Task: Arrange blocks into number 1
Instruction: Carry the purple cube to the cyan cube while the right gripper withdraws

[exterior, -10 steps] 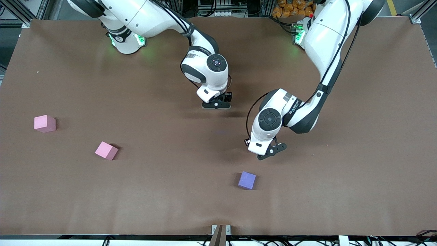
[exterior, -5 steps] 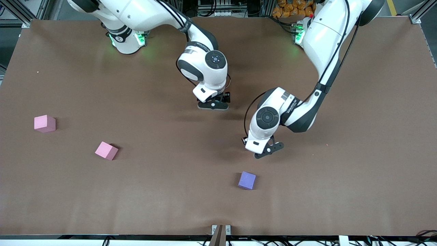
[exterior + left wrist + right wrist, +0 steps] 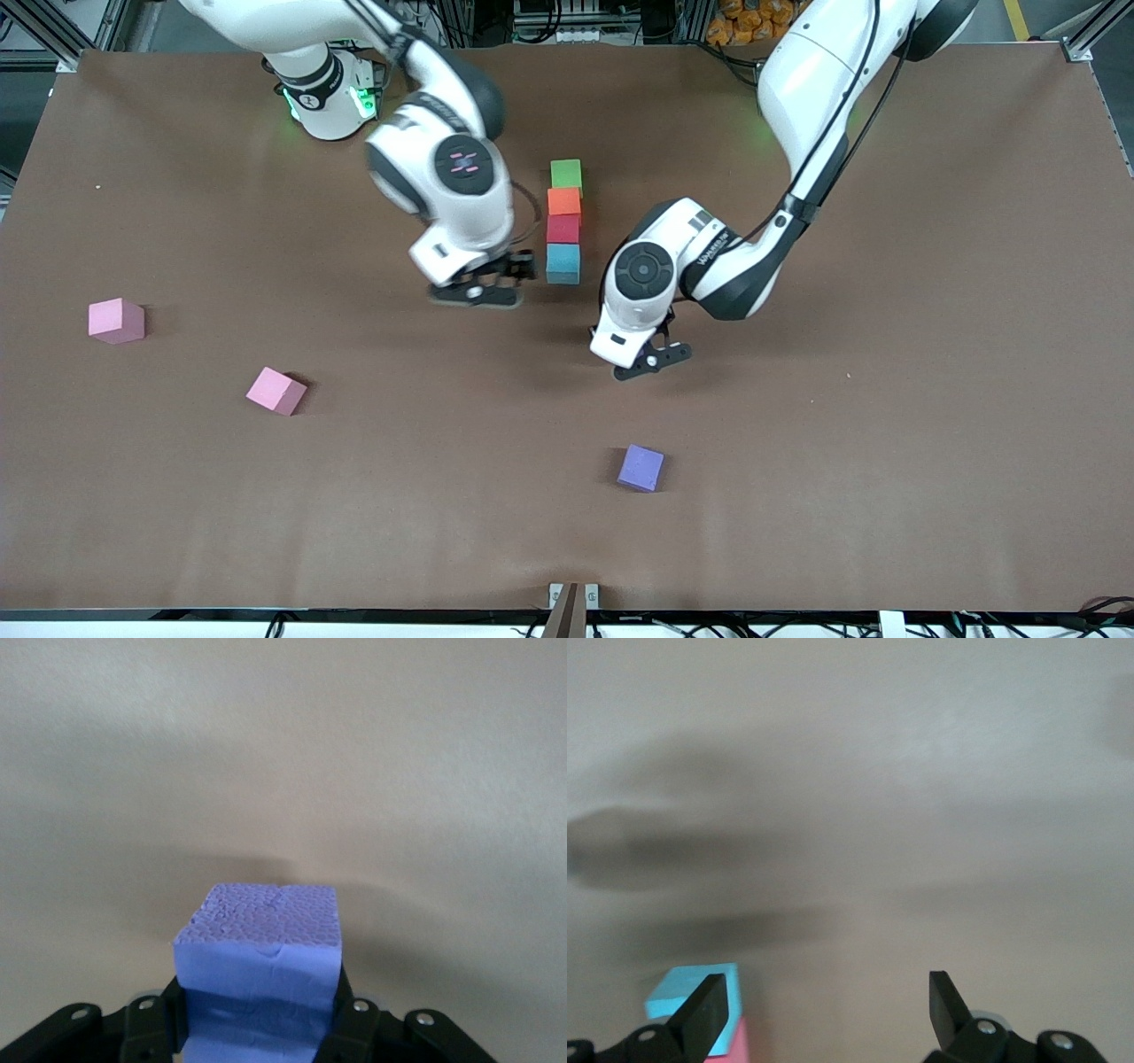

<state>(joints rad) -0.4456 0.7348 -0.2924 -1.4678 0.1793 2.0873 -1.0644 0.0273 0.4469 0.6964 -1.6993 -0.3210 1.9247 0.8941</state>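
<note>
**Purple block to close the column**

Front view: green (image 3: pixel 566 173), orange (image 3: pixel 564 201), red (image 3: pixel 563 229) and light blue (image 3: pixel 563 263) stood in a touching line. Another purple block (image 3: pixel 640 467) lay well apart, nearer the camera. The left gripper (image 3: pixel 651 361) hung over bare table between them. The right gripper (image 3: pixel 478 292) was moving up and away from light blue.

Left wrist view: the fingers (image 3: pixel 146 1028) framed purple, holding it. Judged best: descend centred and square to the column, then open.

Right wrist view: jaws wide, empty.
</note>
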